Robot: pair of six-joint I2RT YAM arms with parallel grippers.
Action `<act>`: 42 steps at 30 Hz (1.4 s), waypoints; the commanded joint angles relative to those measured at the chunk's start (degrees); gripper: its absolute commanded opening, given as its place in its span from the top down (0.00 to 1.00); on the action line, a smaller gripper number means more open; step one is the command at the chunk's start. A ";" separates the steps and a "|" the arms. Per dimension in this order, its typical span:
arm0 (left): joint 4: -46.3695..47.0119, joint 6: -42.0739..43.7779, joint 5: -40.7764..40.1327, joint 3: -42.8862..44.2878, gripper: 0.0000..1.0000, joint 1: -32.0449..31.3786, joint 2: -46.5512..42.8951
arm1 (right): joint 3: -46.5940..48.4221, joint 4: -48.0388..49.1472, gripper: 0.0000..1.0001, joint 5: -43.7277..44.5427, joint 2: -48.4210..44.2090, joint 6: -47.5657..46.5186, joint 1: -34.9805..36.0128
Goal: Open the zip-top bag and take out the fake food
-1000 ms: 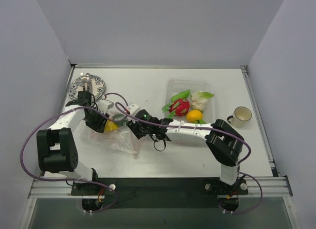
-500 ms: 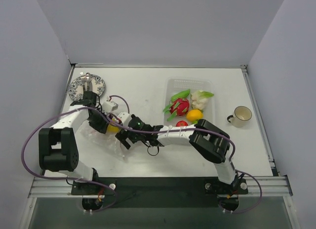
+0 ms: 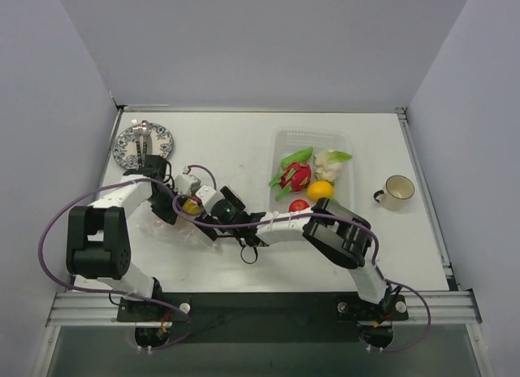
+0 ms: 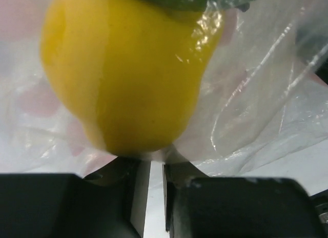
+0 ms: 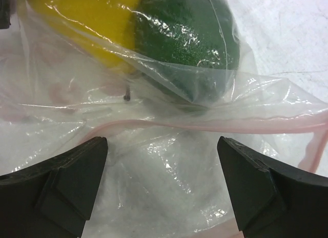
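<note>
**Q:** Top view: where is the bag?
**A:** The bag (image 3: 183,231) lies on the worktop (image 3: 244,149), under the left tool (image 3: 179,205) and the right tool (image 3: 205,221). The two tools meet over it, tip close to tip. A yellow piece (image 3: 191,205) shows just beside the left tool. More food (image 3: 297,176) sits in the tray (image 3: 313,136), well apart from both tools and back along the right arm. Neither tool's state can be read from here.

**Q:** Left wrist view?
**A:** The left tool (image 4: 157,166) is nearly closed, with only a thin slit between its fingers (image 4: 128,192). The film of the bag (image 4: 266,94) reaches the slit, but I cannot tell whether it is pinched. The yellow piece (image 4: 128,68) sits inside the bag, directly ahead of the tool and very close to it.

**Q:** Right wrist view?
**A:** The right tool (image 5: 161,143) stands wide open and grips nothing. The bag (image 5: 169,176) fills the gap between its fingers (image 5: 72,181). The pink zip strip (image 5: 215,126) runs across just ahead of the tips. Beyond it, inside the bag, the yellow piece (image 5: 77,17) lies ahead to the left, touching a green piece (image 5: 189,38) straight ahead.
</note>
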 commanded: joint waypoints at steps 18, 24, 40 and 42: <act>-9.05 4.42 8.36 0.82 0.64 -2.36 -7.47 | -10.88 13.01 0.02 -4.96 -11.23 -1.04 6.26; -10.38 4.77 7.65 9.87 0.27 10.37 -13.28 | -12.02 12.83 0.02 -4.42 -10.00 2.12 5.38; 1.22 0.82 10.11 8.65 0.15 18.48 2.09 | -14.22 12.83 0.02 -6.18 -10.44 5.46 5.47; 2.10 0.72 10.20 9.00 0.09 18.47 4.01 | -14.66 12.92 0.02 -6.27 -10.61 5.82 5.56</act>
